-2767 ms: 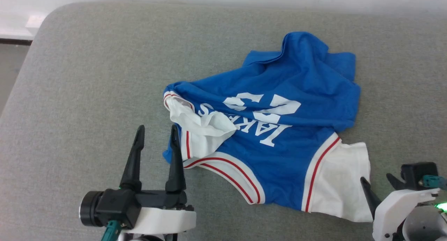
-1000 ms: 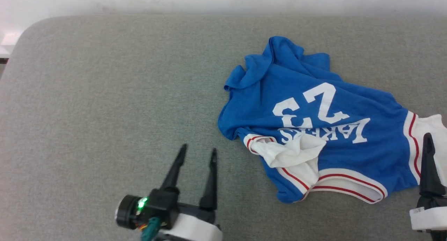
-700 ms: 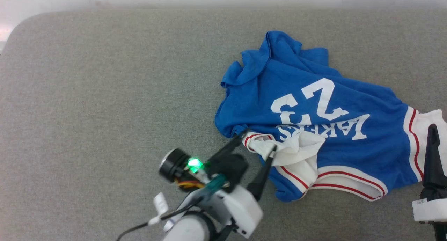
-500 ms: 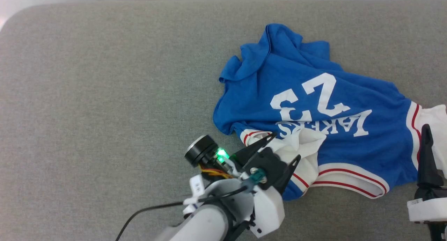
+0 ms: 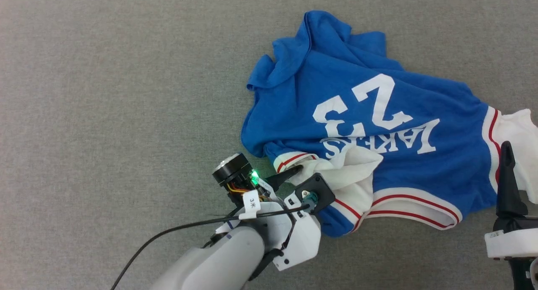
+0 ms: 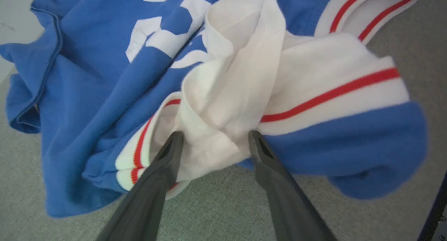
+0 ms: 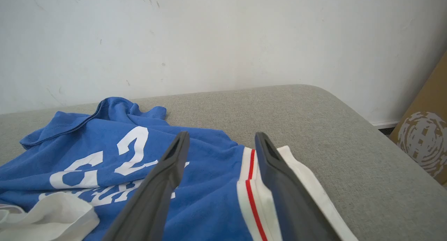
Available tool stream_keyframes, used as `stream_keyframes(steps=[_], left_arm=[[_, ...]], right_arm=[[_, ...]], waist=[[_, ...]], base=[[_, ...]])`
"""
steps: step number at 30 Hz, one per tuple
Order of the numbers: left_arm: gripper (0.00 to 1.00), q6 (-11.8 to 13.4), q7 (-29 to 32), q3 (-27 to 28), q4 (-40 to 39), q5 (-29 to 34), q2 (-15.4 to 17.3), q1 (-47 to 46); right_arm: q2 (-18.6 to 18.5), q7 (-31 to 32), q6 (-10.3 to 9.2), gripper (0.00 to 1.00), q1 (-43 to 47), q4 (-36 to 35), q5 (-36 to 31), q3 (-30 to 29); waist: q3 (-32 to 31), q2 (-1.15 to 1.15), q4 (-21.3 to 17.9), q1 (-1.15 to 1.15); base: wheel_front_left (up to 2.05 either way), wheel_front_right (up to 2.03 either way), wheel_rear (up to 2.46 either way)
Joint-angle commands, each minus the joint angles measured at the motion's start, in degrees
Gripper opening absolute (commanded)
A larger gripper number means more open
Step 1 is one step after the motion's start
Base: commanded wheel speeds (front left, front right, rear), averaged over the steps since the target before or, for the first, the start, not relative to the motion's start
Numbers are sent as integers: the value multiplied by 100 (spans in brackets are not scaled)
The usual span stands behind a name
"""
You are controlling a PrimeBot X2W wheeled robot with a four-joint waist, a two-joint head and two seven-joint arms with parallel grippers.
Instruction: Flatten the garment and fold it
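Probably limp and light, the crumpled bright blue jersey T-shirt (image 5: 357, 92) lies right of centre on the grey upholstered surface (image 5: 105, 92), best pinched at its bunched white sleeve (image 6: 230, 94), which the left gripper (image 6: 213, 136) straddles with fingers spread, the right gripper (image 7: 221, 136) likewise spread.

The left forearm (image 5: 218, 260) is pale grey, with white wrist housing (image 5: 302, 239), black cylindrical camera (image 5: 229, 171), green light (image 5: 254, 175), black cable (image 5: 176, 233) and white tag (image 5: 251, 202). The left gripper (image 6: 214, 133) and right gripper (image 7: 221, 134) have long dark fingers (image 6: 150, 185).

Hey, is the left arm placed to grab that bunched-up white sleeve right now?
Probably yes. The left gripper is open, its fingers straddling the bunched white sleeve at the edge of the garment, with the white fabric in between.
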Motion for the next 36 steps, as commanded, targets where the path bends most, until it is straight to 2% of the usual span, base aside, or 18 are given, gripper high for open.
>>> stream_keyframes(steps=[1, 2, 6, 9, 12, 14, 18, 21, 22, 23, 24, 27, 30, 36], left_arm=[[34, -21, 5, -8, 25, -23, 14, -79], [0, -22, -19, -16, 47, -53, 14, -86], [0, 47, -339, 76, -61, -253, -82, -48], [0, 217, -685, 329, -430, -577, -209, 112], [0, 424, -944, 686, -1005, -972, -195, 456], [0, 540, -1051, 932, -1414, -1190, -19, 798], [0, 802, -1220, 1499, -1917, -1596, 529, 1756], [0, 956, -1397, 1865, -1733, -1697, 996, 2409], [0, 1016, -1496, 1979, -1606, -1771, 1053, 2586], [15, 1052, -1582, 2049, -1450, -1796, 1118, 2727], [100, 1068, -1633, 2077, -1292, -1817, 1159, 2840], [100, 1127, -1940, 2196, -1054, -2022, 1017, 3004], [100, 1150, -2178, 2386, -1152, -2413, 763, 3063], [100, 1240, -2002, 2511, -1880, -2346, 880, 2698]], right_arm=[[13, -29, -12, 100, -61, 10, 26, -12], [13, -32, -12, 100, -63, 20, 34, -14], [14, -35, -12, 100, -51, 35, 52, -50], [14, -12, -12, 100, -23, 27, 50, -62], [14, 20, -12, 100, 13, 5, 47, -79], [14, 45, -12, 100, 54, -13, 49, -80], [14, 112, -12, 100, 146, -41, 54, -99], [14, 171, -12, 100, 191, -60, 42, -107], [14, 191, -12, 100, 202, -66, 32, -104], [14, 215, -12, 100, 212, -71, 23, -98], [14, 242, -12, 100, 219, -77, 11, -84], [14, 308, -12, 100, 241, -107, -11, -65], [14, 369, -12, 100, 293, -142, -24, -59], [14, 468, -12, 100, 351, -236, -41, 1]], waist=[[0, 0, -9, -1], [-7, 0, -12, -1], [-68, 0, 31, -1], [-136, 0, 82, -1], [-208, 0, 130, -1], [-244, 0, 161, -1], [-283, 0, 227, -1], [-306, 0, 286, -1], [-317, 0, 309, -1], [-332, 0, 330, -1], [-348, 0, 349, -1], [-401, 0, 401, -1], [-461, 0, 455, -1], [-467, 0, 479, -1]], base=[[0, 0, 0], [0, 0, 0], [0, 0, 0], [0, 0, 0], [0, 0, 0], [0, 0, 0], [0, 0, 0], [0, 0, 0], [0, 0, 0], [0, 0, 0], [0, 0, 0], [0, 0, 0], [0, 0, 0], [0, 0, 0]])
